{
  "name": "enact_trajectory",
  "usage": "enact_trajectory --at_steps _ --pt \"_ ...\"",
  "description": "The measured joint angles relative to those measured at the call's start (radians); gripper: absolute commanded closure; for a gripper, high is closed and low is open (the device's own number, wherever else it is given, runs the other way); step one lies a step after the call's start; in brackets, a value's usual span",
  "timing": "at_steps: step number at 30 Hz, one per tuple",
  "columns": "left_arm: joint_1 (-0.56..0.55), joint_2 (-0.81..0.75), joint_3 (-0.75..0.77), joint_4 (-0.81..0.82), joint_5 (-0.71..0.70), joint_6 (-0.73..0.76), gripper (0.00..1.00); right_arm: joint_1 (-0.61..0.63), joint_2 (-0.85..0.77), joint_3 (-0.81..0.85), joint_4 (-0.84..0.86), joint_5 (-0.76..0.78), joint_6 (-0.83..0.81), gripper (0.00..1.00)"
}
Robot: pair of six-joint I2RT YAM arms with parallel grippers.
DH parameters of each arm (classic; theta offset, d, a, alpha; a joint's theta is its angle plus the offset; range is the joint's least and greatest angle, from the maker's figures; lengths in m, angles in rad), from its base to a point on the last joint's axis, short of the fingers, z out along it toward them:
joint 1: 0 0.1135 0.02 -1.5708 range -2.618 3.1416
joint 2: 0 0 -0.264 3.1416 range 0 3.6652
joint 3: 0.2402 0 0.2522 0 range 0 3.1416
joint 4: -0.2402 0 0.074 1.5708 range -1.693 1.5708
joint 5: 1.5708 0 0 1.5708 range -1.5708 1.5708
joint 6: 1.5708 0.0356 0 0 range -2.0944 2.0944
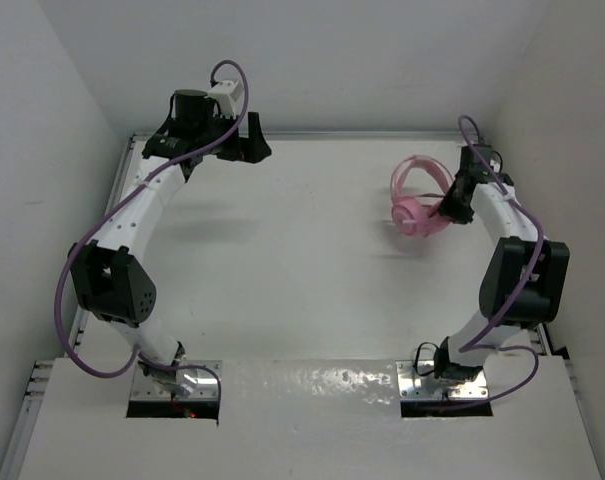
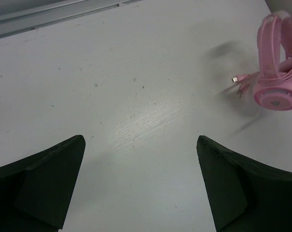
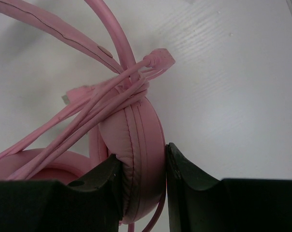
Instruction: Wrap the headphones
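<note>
The pink headphones (image 1: 419,203) are held up over the right of the white table, headband arching up and back. They also show in the left wrist view (image 2: 279,67). My right gripper (image 1: 450,207) is shut on one padded earcup (image 3: 136,154), a finger on each side of it. The thin pink cord (image 3: 107,99) is looped in several strands around the headband above that earcup, and its plug end (image 3: 160,59) sticks out to the left. My left gripper (image 1: 244,140) is open and empty at the back left, far from the headphones; its fingers (image 2: 44,179) frame bare table.
White walls close in the table on the left, back and right. A metal rail (image 2: 54,17) runs along the back edge. Purple robot cables (image 1: 82,300) hang along both arms.
</note>
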Motion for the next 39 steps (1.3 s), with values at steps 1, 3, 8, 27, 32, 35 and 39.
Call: enact_trajectory --at_steps 1,3,8,27,32,35,39 --pt "0.000 0.000 0.000 0.000 0.000 0.000 0.02 -0.002 0.000 -0.015 0.002 0.002 -0.004 1.00" --pt "0.000 0.000 0.000 0.000 0.000 0.000 0.02 -0.007 0.000 -0.048 0.003 0.003 -0.013 1.00" --pt "0.000 0.000 0.000 0.000 0.000 0.000 0.02 -0.022 0.000 -0.124 -0.002 0.027 -0.030 1.00" --pt "0.000 0.000 0.000 0.000 0.001 0.000 0.02 -0.104 -0.029 -0.073 -0.086 0.102 -0.124 0.25" --pt "0.000 0.000 0.000 -0.004 -0.010 0.011 0.02 -0.104 -0.138 -0.069 -0.103 0.125 -0.117 0.14" --pt "0.008 0.000 0.000 -0.017 -0.035 0.035 0.02 -0.104 -0.244 -0.081 -0.092 0.140 -0.101 0.06" --pt "0.032 -0.001 -0.003 -0.052 -0.084 0.079 0.02 -0.104 -0.397 -0.151 -0.066 0.183 -0.059 0.01"
